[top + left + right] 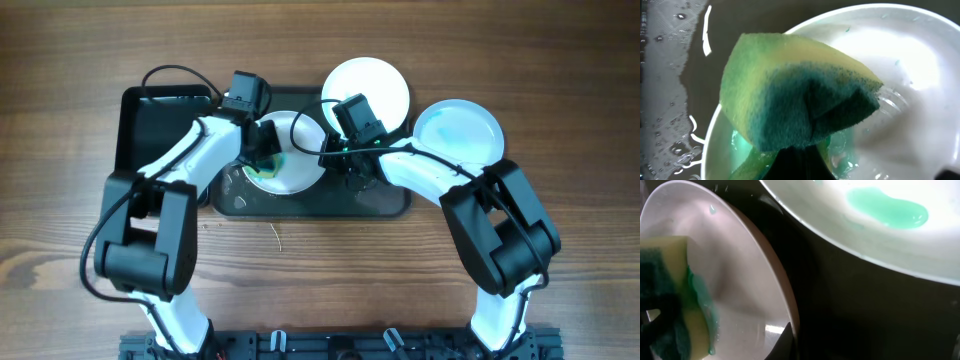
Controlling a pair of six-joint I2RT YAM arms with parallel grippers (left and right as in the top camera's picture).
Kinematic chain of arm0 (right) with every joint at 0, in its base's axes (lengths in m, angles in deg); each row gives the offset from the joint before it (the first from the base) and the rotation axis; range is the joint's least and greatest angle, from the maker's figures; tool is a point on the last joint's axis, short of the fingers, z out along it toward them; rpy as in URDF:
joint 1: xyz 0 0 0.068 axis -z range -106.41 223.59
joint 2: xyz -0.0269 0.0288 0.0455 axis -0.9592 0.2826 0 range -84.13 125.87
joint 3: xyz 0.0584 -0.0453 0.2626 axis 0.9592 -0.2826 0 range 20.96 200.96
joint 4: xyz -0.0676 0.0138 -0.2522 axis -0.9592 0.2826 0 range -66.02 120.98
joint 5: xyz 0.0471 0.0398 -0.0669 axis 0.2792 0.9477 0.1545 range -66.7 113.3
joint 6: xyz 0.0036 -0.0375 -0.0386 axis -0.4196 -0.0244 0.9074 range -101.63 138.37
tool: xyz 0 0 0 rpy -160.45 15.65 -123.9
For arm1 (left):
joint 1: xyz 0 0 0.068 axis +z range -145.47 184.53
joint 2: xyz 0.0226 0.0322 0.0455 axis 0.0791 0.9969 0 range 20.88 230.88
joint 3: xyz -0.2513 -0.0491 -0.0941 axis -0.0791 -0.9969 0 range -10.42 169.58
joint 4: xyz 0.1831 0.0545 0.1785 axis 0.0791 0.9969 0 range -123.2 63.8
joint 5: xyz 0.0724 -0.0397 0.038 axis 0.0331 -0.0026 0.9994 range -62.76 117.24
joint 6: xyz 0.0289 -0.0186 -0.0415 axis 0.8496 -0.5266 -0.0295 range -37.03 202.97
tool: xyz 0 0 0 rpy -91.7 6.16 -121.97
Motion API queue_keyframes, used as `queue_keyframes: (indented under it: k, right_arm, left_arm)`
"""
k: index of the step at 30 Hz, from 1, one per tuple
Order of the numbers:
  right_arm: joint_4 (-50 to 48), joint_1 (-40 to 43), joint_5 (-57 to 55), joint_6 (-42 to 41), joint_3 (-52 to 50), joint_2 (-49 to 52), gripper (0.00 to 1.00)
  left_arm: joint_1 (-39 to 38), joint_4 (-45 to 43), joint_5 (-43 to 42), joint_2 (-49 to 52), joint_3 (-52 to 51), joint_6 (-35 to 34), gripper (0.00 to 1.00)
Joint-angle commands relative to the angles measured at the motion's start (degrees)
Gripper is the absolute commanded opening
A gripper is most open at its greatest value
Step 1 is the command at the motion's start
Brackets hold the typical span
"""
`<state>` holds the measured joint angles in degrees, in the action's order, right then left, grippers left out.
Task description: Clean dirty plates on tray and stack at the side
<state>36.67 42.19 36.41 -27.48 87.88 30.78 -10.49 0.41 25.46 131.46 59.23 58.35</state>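
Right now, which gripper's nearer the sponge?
Left. The left gripper clamps the sponge against the plate; the right gripper sits at that plate's rim, apart from the sponge.

Wooden table (560, 60); black container (152, 125) (rectangular)

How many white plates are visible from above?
3. First plate: on the tray, under the sponge. Second plate: at the tray's far right corner. Third plate: on the table right of it. None seems hidden.

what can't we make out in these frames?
- Whether the right gripper grips the plate on the tray: its fingers are cut off by the right wrist view's bottom edge and sit under its arm overhead.
- Dirt beneath the sponge: the sponge hides that spot in the left wrist view.
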Motion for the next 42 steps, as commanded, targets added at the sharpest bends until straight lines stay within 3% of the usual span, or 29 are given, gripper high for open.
queue_keyframes:
  k: [1, 5, 7, 14, 19, 23, 31, 37, 42]
  right_arm:
    - [1.5, -0.6, 1.6, -0.8, -1.1, 1.7, 0.04]
    - [1.5, -0.6, 1.6, -0.7, -1.2, 1.7, 0.04]
    - [1.7, -0.6, 1.6, -0.6, -1.2, 1.7, 0.04]
    - [2.3, -0.6, 3.0, -0.6, -1.2, 1.7, 0.04]
    - [3.9, -0.6, 6.7, -0.5, -1.2, 1.7, 0.04]
    - [4.4, -0.6, 10.6, 2.5, -1.2, 1.7, 0.04]
    - [3.9, 0.3, 19.6, 10.0, -1.2, 1.7, 0.05]
    - [4.1, 0.6, 20.0, 10.5, -1.2, 1.7, 0.04]
    - [4.1, 0.6, 19.9, 10.5, -1.2, 1.7, 0.04]
  left_arm:
    - [-2.6, 0.4, -7.5, 7.2, -1.9, -1.1, 0.04]
    - [-2.7, -1.8, -25.0, 7.2, -1.9, 7.2, 0.04]
    - [-2.5, -2.8, -27.0, 7.2, -1.8, 8.4, 0.04]
    - [-0.5, -1.9, -16.9, 7.2, 0.9, 3.2, 0.04]
    - [-0.3, 7.7, -0.2, 7.2, 4.3, -5.0, 0.04]
    - [-0.2, 11.7, 1.3, 7.2, 4.4, -5.2, 0.04]
    - [-0.2, 12.5, -22.9, 7.2, 4.4, 16.1, 0.04]
    - [-0.2, 12.9, -32.9, 7.2, 4.4, 23.0, 0.04]
    - [-0.2, 10.3, -34.3, 7.2, 4.4, 22.8, 0.04]
